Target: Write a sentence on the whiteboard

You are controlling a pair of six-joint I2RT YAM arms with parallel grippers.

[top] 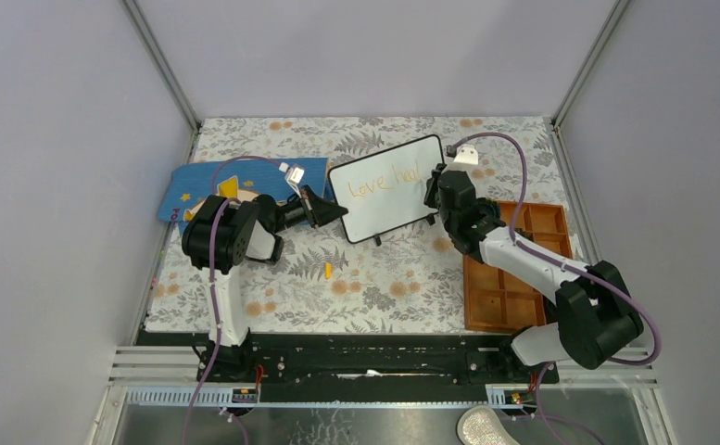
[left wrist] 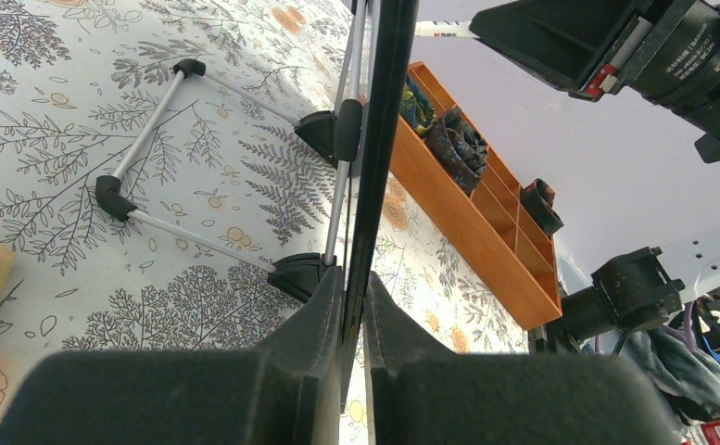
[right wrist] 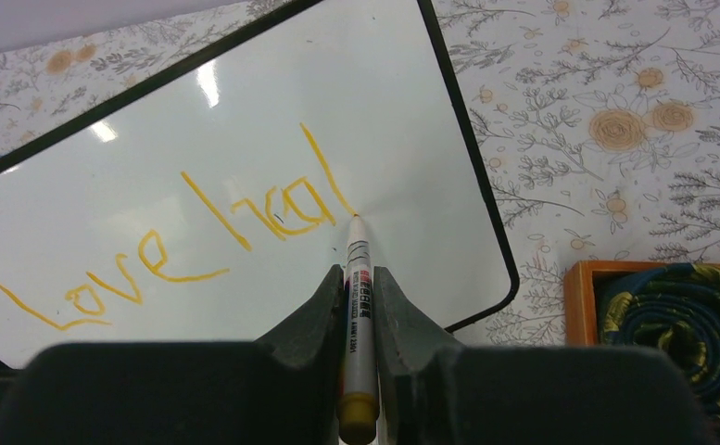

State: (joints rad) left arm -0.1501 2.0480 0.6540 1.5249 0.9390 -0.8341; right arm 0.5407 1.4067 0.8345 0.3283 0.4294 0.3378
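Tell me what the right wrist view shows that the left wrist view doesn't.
Right wrist only: the orange writing, "Love heal", on the whiteboard, with the marker tip at the last stroke. Left wrist only: the board's stand legs and the left gripper shut on its edge. Both: the whiteboard, the marker in the right gripper, and the orange tray.
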